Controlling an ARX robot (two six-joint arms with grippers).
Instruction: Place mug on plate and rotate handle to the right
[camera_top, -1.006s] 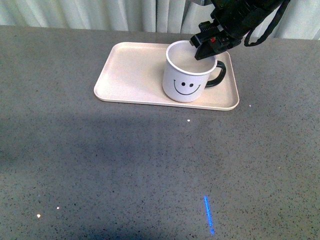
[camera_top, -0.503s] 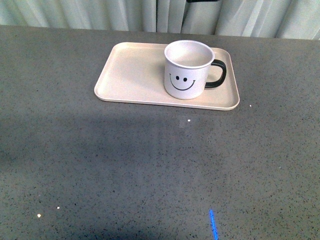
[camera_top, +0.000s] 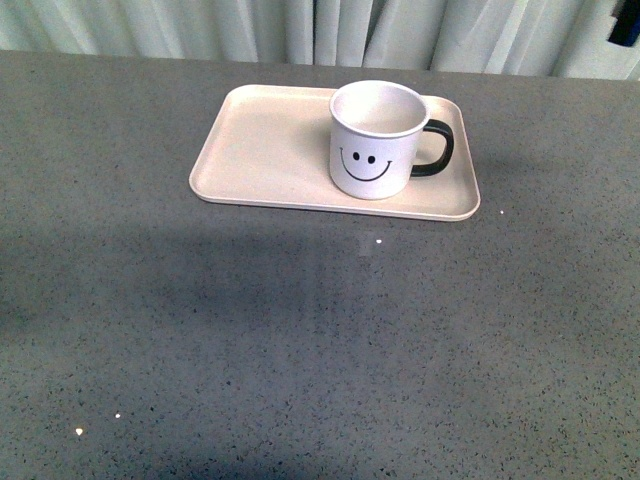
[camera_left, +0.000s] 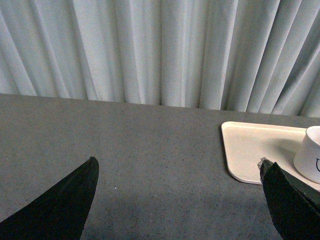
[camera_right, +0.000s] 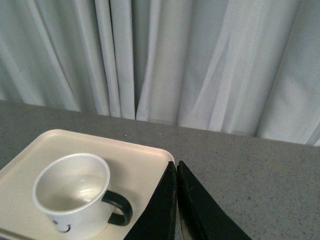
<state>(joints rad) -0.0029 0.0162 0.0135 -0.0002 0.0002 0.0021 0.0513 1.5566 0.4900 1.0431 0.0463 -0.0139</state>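
The white mug (camera_top: 378, 140) with a black smiley face stands upright on the right half of the pale pink plate (camera_top: 260, 150). Its black handle (camera_top: 437, 148) points to the right. Neither gripper touches it. In the right wrist view my right gripper (camera_right: 175, 164) is shut with nothing in it, raised off the plate's (camera_right: 135, 160) corner, beside the mug (camera_right: 70, 200) and its handle (camera_right: 120, 207). In the left wrist view my left gripper (camera_left: 177, 162) is open and empty over bare table, with the plate (camera_left: 250, 150) and the mug's edge (camera_left: 311, 155) off to one side.
The grey speckled table (camera_top: 300, 350) carries only the plate. Pale curtains (camera_top: 300, 25) hang along its far edge. A dark bit of arm (camera_top: 625, 25) shows at the top right corner of the front view.
One second ago my right gripper was at the mug's rim. It has let go and pulled away up and to the right, out of the front view. The mug stays on the plate.
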